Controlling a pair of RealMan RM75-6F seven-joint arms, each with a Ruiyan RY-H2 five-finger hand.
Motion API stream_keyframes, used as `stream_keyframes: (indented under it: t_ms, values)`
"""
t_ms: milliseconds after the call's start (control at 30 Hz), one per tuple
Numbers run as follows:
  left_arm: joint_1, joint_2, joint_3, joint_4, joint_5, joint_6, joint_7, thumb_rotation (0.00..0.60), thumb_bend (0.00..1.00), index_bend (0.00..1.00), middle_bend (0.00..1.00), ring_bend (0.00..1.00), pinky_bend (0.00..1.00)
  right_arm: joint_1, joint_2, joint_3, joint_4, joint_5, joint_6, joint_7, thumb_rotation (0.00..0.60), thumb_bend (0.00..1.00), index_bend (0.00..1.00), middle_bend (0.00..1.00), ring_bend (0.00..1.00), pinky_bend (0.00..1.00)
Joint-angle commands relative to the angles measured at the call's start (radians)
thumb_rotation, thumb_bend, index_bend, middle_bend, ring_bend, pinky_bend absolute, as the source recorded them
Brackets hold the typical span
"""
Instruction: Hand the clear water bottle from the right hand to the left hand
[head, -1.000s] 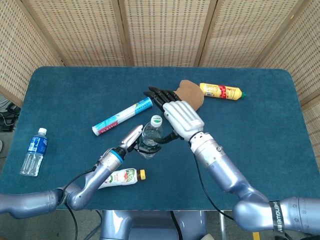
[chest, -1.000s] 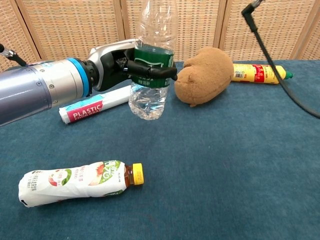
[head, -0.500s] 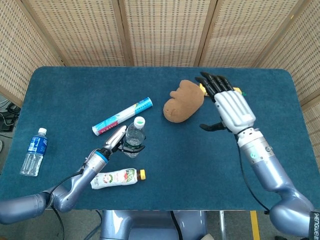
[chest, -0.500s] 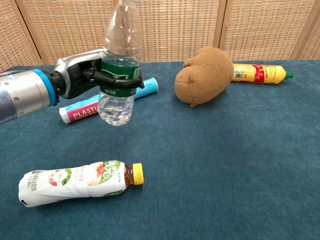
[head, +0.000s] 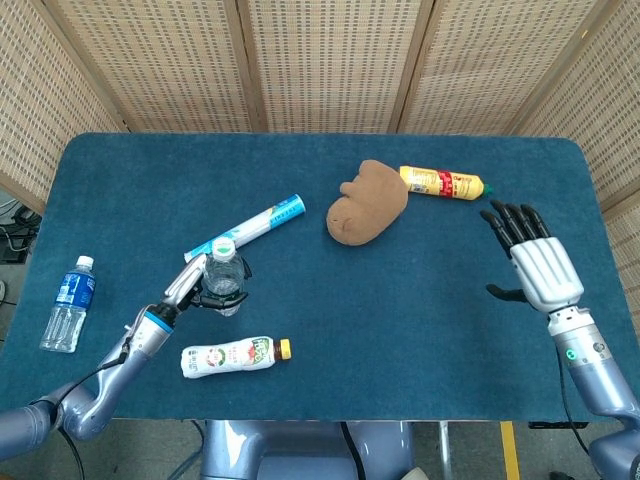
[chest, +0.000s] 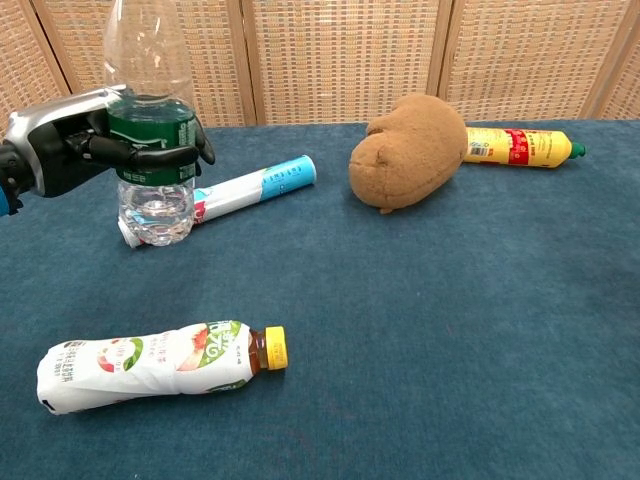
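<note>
At lower left, the left hand (head: 190, 289) grips the upright clear plastic water bottle with green label (chest: 150, 160); at far right, the right hand (head: 535, 262) is spread open, holding nothing.

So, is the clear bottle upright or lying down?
Upright: the left hand grips the clear bottle around its green label, cap up, base down.

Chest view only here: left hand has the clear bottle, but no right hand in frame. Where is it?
Observer: The right hand hangs over the table's right side, fingers apart, holding nothing.
Operator: Anything left of the left hand?
Observer: Yes, a blue-labelled water bottle lies near the left edge.
Operator: Clear water bottle capped?
Observer: Yes. The clear water bottle, upright in the left hand, has a white cap with a green ring.
</note>
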Motion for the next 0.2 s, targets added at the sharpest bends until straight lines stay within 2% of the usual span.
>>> stream_keyframes:
  t_ms: [33, 200]
  values:
    - [-0.015, -0.014, 0.001, -0.013, 0.003, -0.016, 0.006, 0.600, 0.33, 0.56, 0.46, 0.42, 0.52, -0.062, -0.073, -0.041, 0.087, -0.040, 0.049, 0.037, 0.600, 0.00, 0.00, 0.00, 0.00, 0.00]
    - [-0.037, -0.053, -0.002, -0.038, -0.011, -0.040, 0.049, 0.600, 0.33, 0.56, 0.46, 0.42, 0.52, -0.097, -0.109, -0.045, 0.144, -0.052, 0.077, 0.044, 0.600, 0.00, 0.00, 0.00, 0.00, 0.00]
